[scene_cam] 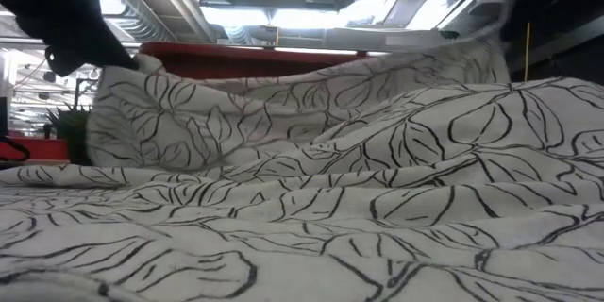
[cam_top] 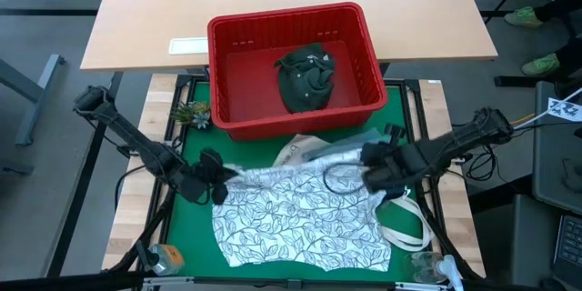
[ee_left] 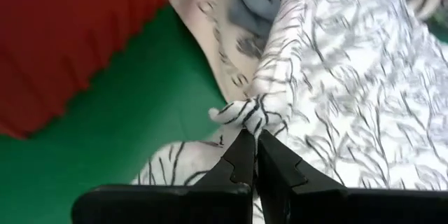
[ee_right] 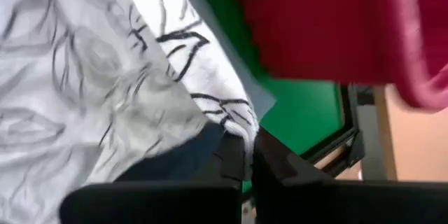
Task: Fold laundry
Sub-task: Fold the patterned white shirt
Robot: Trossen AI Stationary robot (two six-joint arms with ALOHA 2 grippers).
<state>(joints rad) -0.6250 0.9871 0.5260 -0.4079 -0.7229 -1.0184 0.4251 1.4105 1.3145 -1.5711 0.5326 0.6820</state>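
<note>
Green matting covers the counter [cam_top: 186,214], on which all items rest. Red slotted basket [cam_top: 359,55], at the far side of the mat, holds a crumpled dark olive garment [cam_top: 306,75]. White cloth printed with dark leaf outlines [cam_top: 300,218] lies spread over the near half of the mat; its far edge is lifted between the two arms, and it fills the low view. Cream tote bag [cam_top: 296,152] lies partly beneath that far edge, its handle loops [cam_top: 405,227] trailing at the right. Grey-blue fabric [cam_top: 341,150] shows above the tote, just in front of the basket. Left end effector [ee_left: 252,136], at the cloth's far left corner, has its fingers pressed together, pinching a bunched fold of the printed cloth. Right end effector [ee_right: 247,140], at the far right corner, is likewise pressed together on the cloth's edge. Small green plant [cam_top: 193,114] stands at the basket's left.
</note>
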